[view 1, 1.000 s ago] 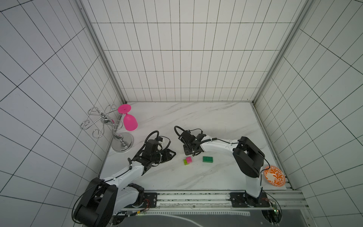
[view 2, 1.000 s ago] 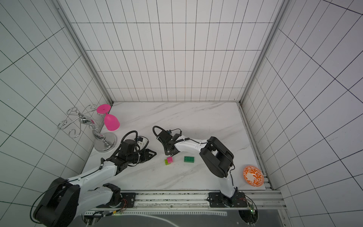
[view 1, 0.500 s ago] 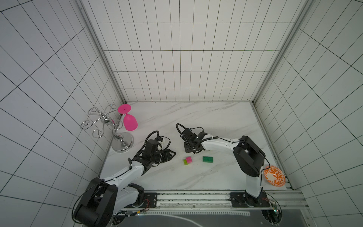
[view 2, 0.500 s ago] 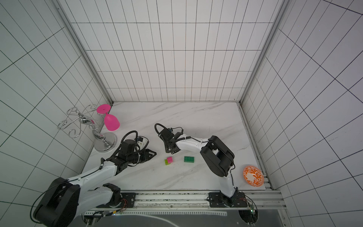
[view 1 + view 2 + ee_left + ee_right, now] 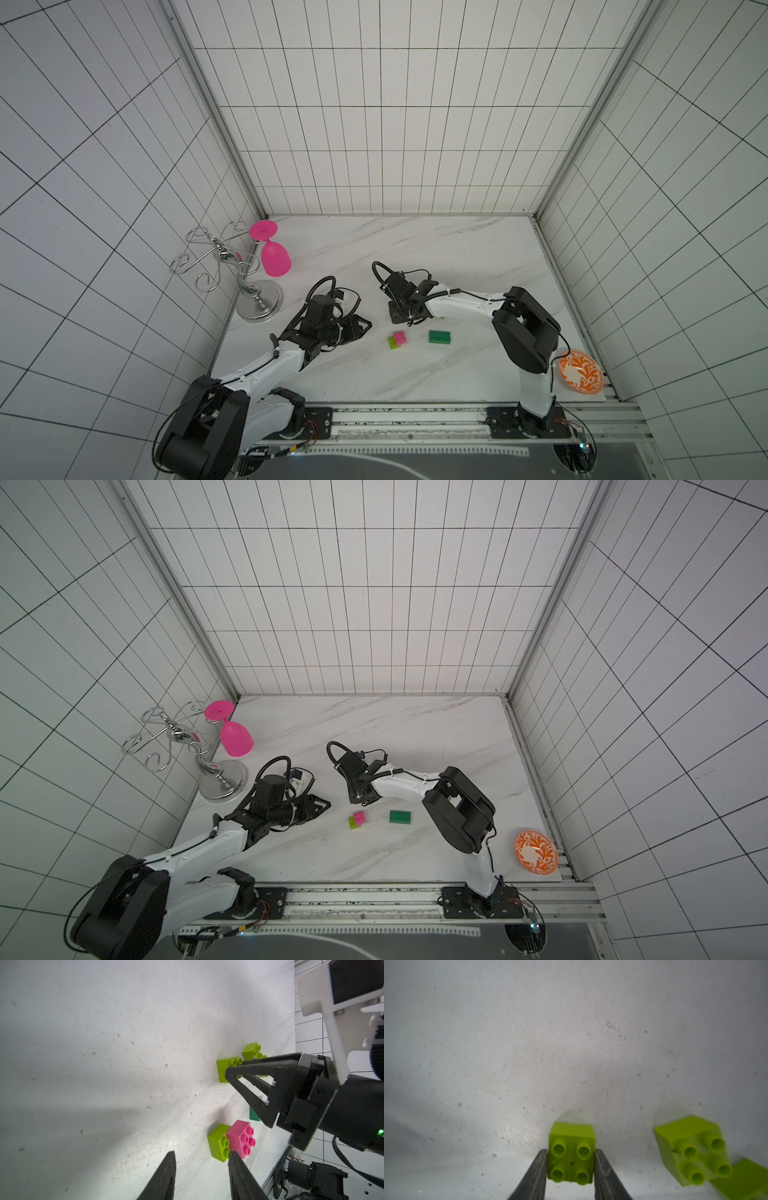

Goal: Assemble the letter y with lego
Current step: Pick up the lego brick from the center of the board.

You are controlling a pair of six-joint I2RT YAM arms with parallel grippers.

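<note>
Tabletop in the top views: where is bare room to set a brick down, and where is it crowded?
Bare marble lies between the back wall and the right gripper, which grips a lime brick, and between the front rail and the dark green brick. Crowded: the middle, where the left gripper, pink-and-lime pair and spare lime bricks cluster.

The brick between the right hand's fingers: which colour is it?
Lime green. The brick shows best in the right wrist view.
</note>
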